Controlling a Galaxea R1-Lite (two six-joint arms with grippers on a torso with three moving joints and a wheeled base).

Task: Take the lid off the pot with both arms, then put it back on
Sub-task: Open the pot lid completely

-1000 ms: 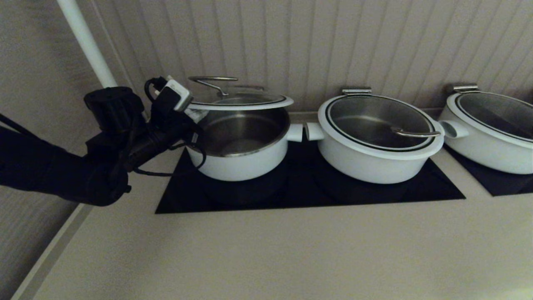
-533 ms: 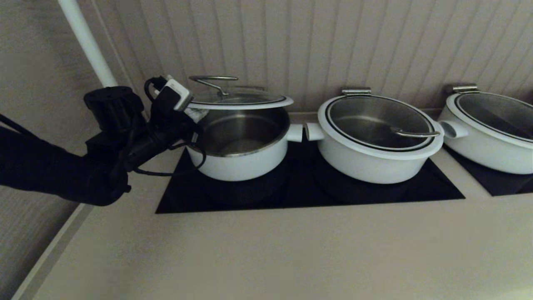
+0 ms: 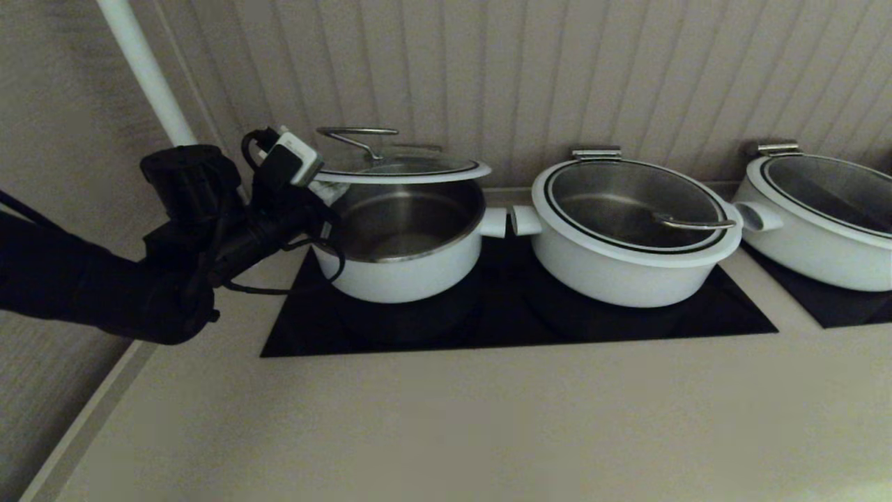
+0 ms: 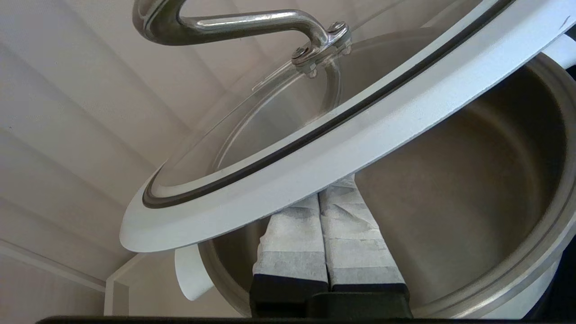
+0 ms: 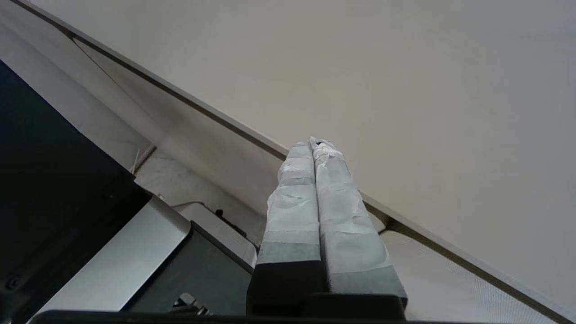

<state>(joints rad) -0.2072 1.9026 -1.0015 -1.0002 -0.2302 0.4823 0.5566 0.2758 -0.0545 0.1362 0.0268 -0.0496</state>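
Nothing has shifted since a second ago: the round glass lid (image 3: 401, 167), white-rimmed with a thin steel loop, hovers tilted above the steel-lined white pot (image 3: 401, 240) on the counter (image 3: 446, 418). Left gripper (image 4: 335, 191) jaws, pressed together, prop its rim from underneath; right gripper (image 5: 315, 146), jaws closed and empty, is parked away.

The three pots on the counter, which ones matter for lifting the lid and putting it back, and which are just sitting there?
In the job:
- the lid, propped up on the left gripper
- the pot beneath it
- the right gripper, shut, away from the pots

Lying about:
- the middle pot, lid on
- the far-right pot
- the black cooktop
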